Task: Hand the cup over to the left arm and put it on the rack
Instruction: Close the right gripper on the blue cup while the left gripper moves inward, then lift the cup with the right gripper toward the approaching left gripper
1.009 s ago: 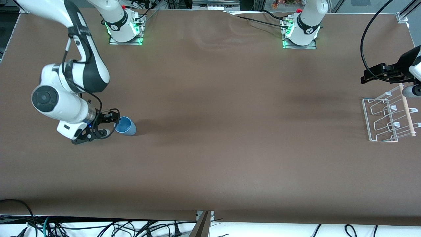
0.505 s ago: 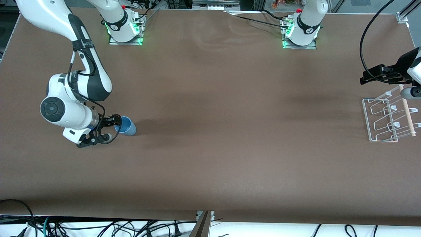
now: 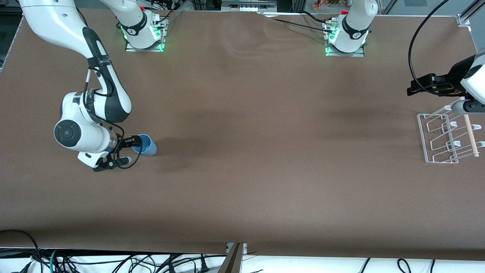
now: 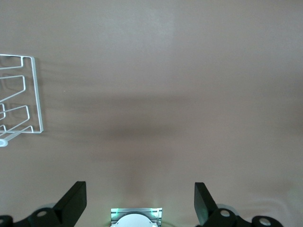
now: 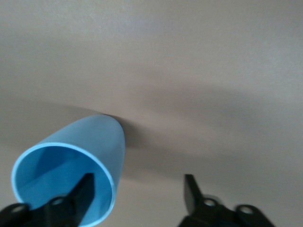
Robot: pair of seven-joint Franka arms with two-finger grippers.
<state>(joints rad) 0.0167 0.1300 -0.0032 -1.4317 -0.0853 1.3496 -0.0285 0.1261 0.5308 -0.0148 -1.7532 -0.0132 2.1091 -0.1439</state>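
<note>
The light-blue cup point(image 3: 146, 145) stands mouth-up on the brown table near the right arm's end; it also shows in the right wrist view point(image 5: 92, 142). My right gripper point(image 3: 133, 148) is open at the cup's rim point(image 5: 138, 182). One finger point(image 5: 84, 189) is at the cup's mouth and the other point(image 5: 191, 188) is outside, so the cup's wall lies between them. The white wire rack point(image 3: 441, 138) with its wooden dowel point(image 3: 470, 132) sits at the left arm's end point(image 4: 34, 94). My left gripper point(image 3: 418, 88) hangs open and empty over the table beside the rack point(image 4: 139, 189).
The two arm bases with green lights point(image 3: 144, 38) point(image 3: 344, 42) stand along the table's edge farthest from the front camera. A black cable point(image 3: 415, 49) loops above the left gripper. Loose cables point(image 3: 113, 261) lie below the table's near edge.
The right arm has swung its gripper in closer to the cup, so one finger now sits at the mouth. The left gripper has drifted slightly away from the rack. The cup has not moved.
</note>
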